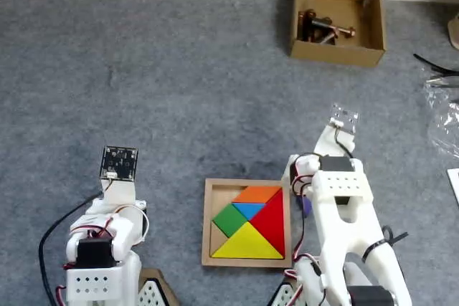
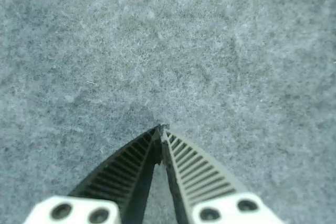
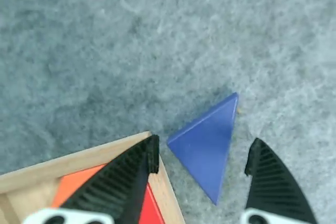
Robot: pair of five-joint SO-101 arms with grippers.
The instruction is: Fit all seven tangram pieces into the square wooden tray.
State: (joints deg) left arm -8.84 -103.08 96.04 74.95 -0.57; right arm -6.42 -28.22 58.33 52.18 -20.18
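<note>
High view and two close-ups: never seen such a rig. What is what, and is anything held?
Two robot arms sit at a grey table. The high view looks down from a fixed camera: left arm, right arm, between them a tray partly filled with coloured pieces, a cardboard box beyond. Each close-up comes from a camera on one arm's wrist. The left end effector is shut over the table; the right end effector is open over a blue triangle beside the tray. Nothing is held.
</note>
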